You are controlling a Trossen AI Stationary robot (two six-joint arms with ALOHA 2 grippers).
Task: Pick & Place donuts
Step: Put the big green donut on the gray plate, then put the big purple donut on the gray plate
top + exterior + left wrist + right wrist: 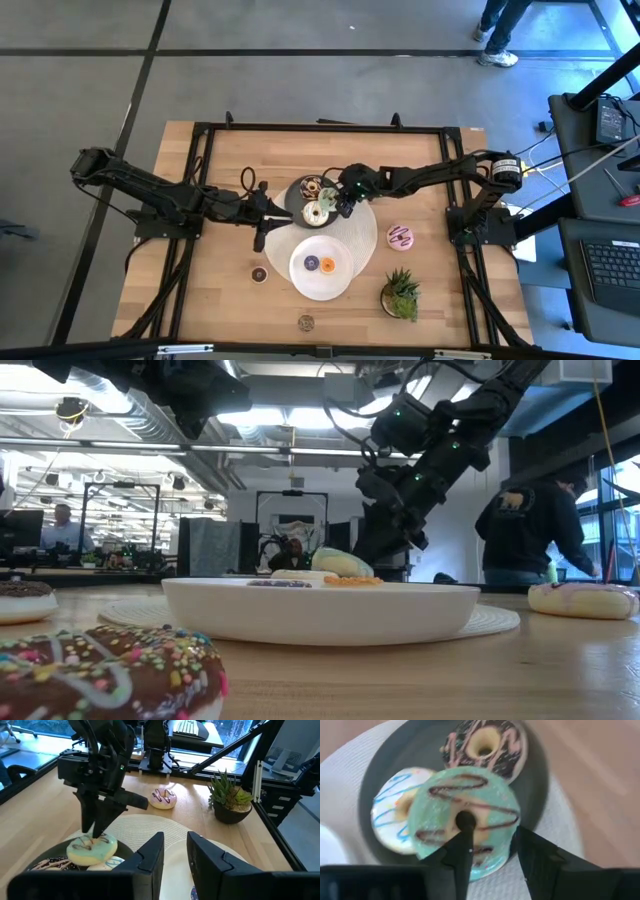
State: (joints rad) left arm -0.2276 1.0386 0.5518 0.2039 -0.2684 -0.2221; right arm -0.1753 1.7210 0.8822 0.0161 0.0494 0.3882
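The green-iced donut (pixel 445 802) with brown drizzle is over the dark grey plate (pixel 292 190), next to a white donut (pixel 390 810) and a brown pink-striped donut (pixel 485 745). My right gripper (pixel 492 827) comes in from the table's right and is shut on it; it also shows in the high view (pixel 343 207). My left gripper (pixel 175 847) (pixel 272 215) is open, just left of the plates, touching nothing. Purple and orange minis lie on the white plate (pixel 320 285). A pink donut (pixel 401 237) lies on the wood. My right gripper holds the green donut by its ring wall: one finger (pixel 466 822) stands in the centre hole and the other (pixel 532 850) is outside the rim (pixel 507 827). The fingers point down from above. The donut sits tilted (pixel 342 563), overlapping the white donut; lifted or resting, I cannot tell.
A round woven mat (pixel 365 235) lies under both plates. A small potted plant (pixel 400 295) stands near the right near corner. A dark brown mini (pixel 259 273) and a sprinkled brown donut (pixel 306 321) lie on the wood near the front edge. A person stands beyond the far right corner.
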